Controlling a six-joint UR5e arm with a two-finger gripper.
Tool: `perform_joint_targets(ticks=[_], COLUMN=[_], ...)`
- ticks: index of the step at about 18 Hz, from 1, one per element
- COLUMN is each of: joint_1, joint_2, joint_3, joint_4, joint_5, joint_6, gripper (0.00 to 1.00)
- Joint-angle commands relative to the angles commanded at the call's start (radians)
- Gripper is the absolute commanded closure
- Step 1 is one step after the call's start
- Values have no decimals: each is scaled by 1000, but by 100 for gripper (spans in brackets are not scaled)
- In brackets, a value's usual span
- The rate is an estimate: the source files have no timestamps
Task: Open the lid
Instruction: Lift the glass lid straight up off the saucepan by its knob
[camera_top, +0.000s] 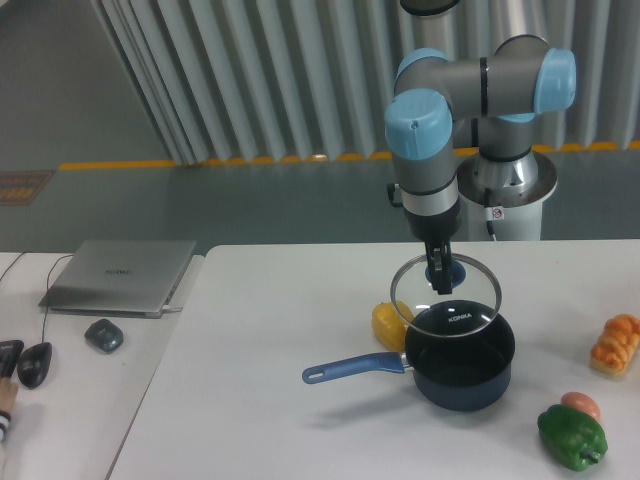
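Grey corrugated wall panels (230, 80) running across bkgd. Grey floor (100, 190) lying below, yellow stripe (115, 164) marking its edge along wall base. White table (300, 420) filling foreground, second table (70, 400) sitting just beside it at left. Even indoor light falling, no hard shadows.

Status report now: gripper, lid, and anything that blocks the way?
Gripper shut on lid knob. Lid lifted and tilted above the saucepan. Yellow pepper beside the pan, not blocking.

An industrial hall: corrugated metal wall (250, 80), yellow floor line (120, 164).
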Motion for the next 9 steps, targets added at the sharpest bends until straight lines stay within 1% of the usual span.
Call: perform_joint_targets(ticks=[3, 9], joint_1=[6, 18], joint_2=[21, 26], joint_3=[-2, -6], joint_4=[-12, -18], joint_5=[0, 0], joint_6=[0, 0], gripper=[68, 68])
